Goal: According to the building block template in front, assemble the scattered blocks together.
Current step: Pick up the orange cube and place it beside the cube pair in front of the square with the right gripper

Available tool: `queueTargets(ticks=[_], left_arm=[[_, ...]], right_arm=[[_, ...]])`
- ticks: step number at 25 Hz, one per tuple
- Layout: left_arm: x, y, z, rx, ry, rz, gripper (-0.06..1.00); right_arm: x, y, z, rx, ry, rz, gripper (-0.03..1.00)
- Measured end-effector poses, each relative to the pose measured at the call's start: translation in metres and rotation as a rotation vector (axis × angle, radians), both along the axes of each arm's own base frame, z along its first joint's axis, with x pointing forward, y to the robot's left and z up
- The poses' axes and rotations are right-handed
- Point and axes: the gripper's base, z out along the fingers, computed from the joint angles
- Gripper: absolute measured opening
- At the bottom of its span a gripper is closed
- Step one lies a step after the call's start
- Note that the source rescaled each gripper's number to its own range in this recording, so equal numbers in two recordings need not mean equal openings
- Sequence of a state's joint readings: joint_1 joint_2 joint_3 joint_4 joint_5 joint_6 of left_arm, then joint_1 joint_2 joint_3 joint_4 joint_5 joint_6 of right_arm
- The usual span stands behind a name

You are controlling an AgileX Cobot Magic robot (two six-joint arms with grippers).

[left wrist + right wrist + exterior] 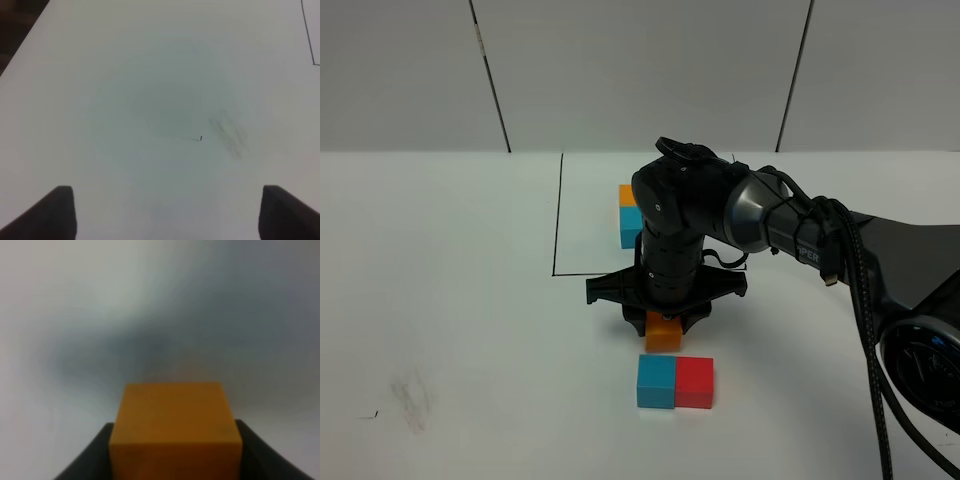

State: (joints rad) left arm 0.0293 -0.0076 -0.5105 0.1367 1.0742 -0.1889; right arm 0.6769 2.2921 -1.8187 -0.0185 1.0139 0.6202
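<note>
High view (wrist views close) overlooks table.

template red cube hidden behind right arm, orange block cut off — blurred tabletop beyond

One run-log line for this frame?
right gripper: shut on orange cube | blue cube, red cube: joined | left gripper: open, idle

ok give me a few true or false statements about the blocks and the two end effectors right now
1. The right end effector is shut on the orange block. True.
2. The blue block and the red block sit apart. False: they touch side by side.
3. The left end effector holds a block. False: it is open over bare table.
4. The template lies inside the black outline. True.
</note>
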Motion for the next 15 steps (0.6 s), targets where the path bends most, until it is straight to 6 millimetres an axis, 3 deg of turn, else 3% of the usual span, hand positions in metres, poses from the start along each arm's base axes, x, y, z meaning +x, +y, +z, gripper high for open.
queueTargets(ticks=[15], left_arm=[[0.000,0.000,0.000,0.000,0.000,0.000,0.82]], right_arm=[[-0.007,-0.001,-0.017,-0.020,0.028,-0.003,0.00]])
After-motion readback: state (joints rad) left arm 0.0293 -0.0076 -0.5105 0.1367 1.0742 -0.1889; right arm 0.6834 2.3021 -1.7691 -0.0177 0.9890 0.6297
